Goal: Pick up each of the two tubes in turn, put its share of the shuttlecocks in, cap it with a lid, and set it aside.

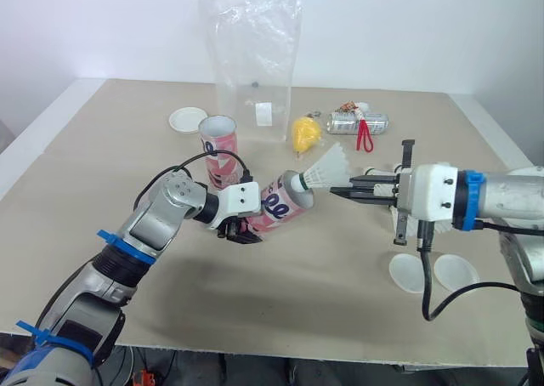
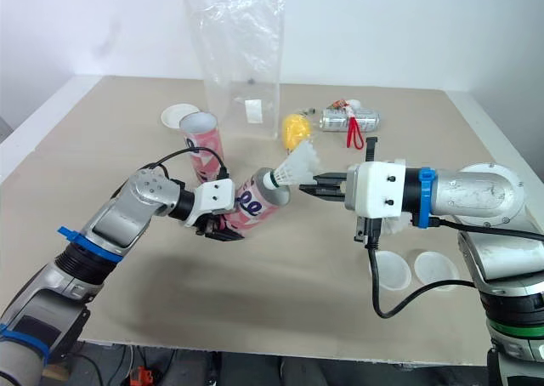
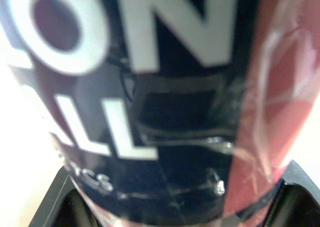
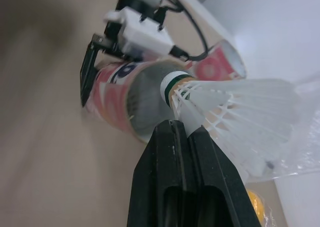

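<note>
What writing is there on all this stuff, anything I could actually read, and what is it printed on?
"ON": big white letters on the tilted pink-and-black cardboard tube, cut off at the edges.
"LL": white, on the same tube, below.
Small print there: blurred.
Upright pink tube: markings unreadable.
White sticker on the clear plastic bag: too small.
Silver packet: too small.

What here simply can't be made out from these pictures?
- Inside the held tube: right wrist view, mouth too dark to count shuttlecocks.
- Tube lettering: left wrist view, blurred, cut off by the edges.
- White feathers behind the right gripper: right eye view, its body hides how many shuttlecocks.
</note>
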`<state>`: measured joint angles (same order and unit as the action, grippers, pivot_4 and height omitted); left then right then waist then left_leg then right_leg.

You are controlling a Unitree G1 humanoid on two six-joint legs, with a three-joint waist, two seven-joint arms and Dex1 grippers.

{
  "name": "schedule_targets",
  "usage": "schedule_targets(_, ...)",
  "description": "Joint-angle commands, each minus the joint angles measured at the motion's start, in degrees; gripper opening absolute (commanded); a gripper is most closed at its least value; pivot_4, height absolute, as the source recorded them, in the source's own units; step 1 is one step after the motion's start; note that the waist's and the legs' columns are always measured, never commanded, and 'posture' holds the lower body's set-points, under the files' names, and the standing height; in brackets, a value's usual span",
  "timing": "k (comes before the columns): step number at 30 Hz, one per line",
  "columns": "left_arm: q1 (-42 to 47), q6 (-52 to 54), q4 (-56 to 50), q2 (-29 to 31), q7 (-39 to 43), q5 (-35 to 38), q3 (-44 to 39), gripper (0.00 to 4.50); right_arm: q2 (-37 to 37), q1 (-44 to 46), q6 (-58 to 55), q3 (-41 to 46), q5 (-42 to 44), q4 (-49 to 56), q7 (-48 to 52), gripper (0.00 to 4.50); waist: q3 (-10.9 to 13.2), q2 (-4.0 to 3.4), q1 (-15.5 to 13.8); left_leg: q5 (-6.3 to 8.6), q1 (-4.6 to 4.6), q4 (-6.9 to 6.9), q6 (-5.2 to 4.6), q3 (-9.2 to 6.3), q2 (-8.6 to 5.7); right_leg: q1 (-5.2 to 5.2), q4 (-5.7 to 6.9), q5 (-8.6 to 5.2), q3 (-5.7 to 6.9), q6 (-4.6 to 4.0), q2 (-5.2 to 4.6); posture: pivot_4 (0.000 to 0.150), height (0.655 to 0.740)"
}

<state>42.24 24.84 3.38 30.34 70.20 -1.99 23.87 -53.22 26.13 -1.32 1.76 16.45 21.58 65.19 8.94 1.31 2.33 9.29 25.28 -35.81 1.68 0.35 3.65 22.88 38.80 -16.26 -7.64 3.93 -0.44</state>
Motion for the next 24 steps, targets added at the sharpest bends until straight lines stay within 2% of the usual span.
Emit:
schedule_targets(1,0.21,0.1,-0.76,-0.9,0.04,0.3,1.1,2.94,0.83,2.18,3.29,-1.82,-1.93,-1.17,0.67,0.12,0.0,0.0,-0.07,0.0,0.01,0.01,0.0,-0.01,-0.02,0.0,0.0,-0.01,0.0,0.02,0.0,0.15,0.74)
schedule_targets(5,0.17,0.16,-0.89,-0.99,-0.01,0.14,1.13,2.94,1.64,4.52,4.4,-4.04,-3.34,-3.48,1.31,0.12,0.0,0.0,-0.32,0.0,0.02,0.04,0.0,-0.06,-0.03,0.0,0.01,0.03,0.02,0.13,0.0,0.15,0.74)
schedule_targets(6,0.16,0.21,-0.92,-0.97,-0.02,0.12,1.11,2.94,1.89,5.26,4.18,-4.33,-3.16,-3.83,1.5,0.38,0.0,0.0,-0.33,0.0,0.03,0.04,0.0,-0.09,-0.04,0.0,0.01,0.04,0.05,0.14,0.01,0.15,0.74)
schedule_targets(7,0.06,0.34,-1.11,-0.88,-0.03,0.11,1.06,2.94,2.22,6.01,3.01,-4.23,-2.01,-3.61,1.55,0.38,0.0,0.0,-0.37,0.0,0.03,0.04,0.0,-0.09,-0.04,0.0,0.01,0.04,0.05,0.14,0.01,0.15,0.74)
schedule_targets(8,-0.01,0.43,-1.26,-0.8,-0.03,0.11,1.02,2.94,2.45,6.55,2.12,-4.14,-1.14,-3.43,1.56,0.83,0.0,0.0,-0.41,0.0,0.04,0.05,0.0,-0.09,-0.04,0.0,0.01,0.03,0.04,0.13,0.01,0.15,0.74)
schedule_targets(10,-0.14,0.46,-1.33,-0.54,-0.03,0.09,0.86,2.94,1.99,6.74,1.0,-3.34,0.34,-2.85,2.23,1.22,0.0,0.0,-0.45,0.0,0.04,0.06,0.0,-0.11,-0.04,0.0,0.01,0.03,0.05,0.14,0.01,0.15,0.74)
schedule_targets(11,-0.15,0.43,-1.26,-0.43,-0.02,0.09,0.77,2.94,1.62,6.67,0.66,-2.93,0.82,-2.66,2.61,1.85,0.0,0.0,-0.47,0.0,0.04,0.07,0.0,-0.12,-0.04,0.0,0.01,0.03,0.07,0.14,0.01,0.15,0.74)
schedule_targets(14,-0.02,-0.03,-0.45,-0.29,-0.09,-0.11,0.74,2.94,0.57,5.25,-1.81,-0.91,3.57,-1.1,3.11,2.91,0.01,0.0,-0.49,0.0,0.04,0.1,0.0,-0.13,-0.04,0.0,0.01,0.03,0.07,0.13,0.01,0.15,0.74)
schedule_targets(17,0.16,-0.35,0.08,-0.21,-0.08,-0.15,0.63,2.94,0.14,2.96,-8.14,3.86,8.56,0.76,0.49,4.45,0.01,0.0,-0.54,0.0,0.05,0.15,0.0,-0.18,-0.04,-0.01,0.01,0.03,0.1,0.11,0.02,0.15,0.74)
schedule_targets(21,0.45,-1.07,0.49,0.03,0.47,-0.5,1.16,2.94,0.51,-4.17,-20.71,13.77,15.85,2.5,-6.99,4.45,0.01,0.02,-0.73,0.0,0.06,0.16,0.0,-0.23,-0.04,-0.03,0.02,0.11,0.14,-0.02,0.02,0.15,0.74)
schedule_targets(24,1.19,-2.34,0.87,0.15,1.18,-1.15,2.14,2.94,3.61,-13.82,-31.45,21.66,19.56,6.11,-16.64,4.45,0.01,0.06,-0.89,0.0,0.06,0.17,0.0,-0.28,-0.05,-0.06,0.02,0.13,0.16,-0.09,0.03,0.15,0.74)
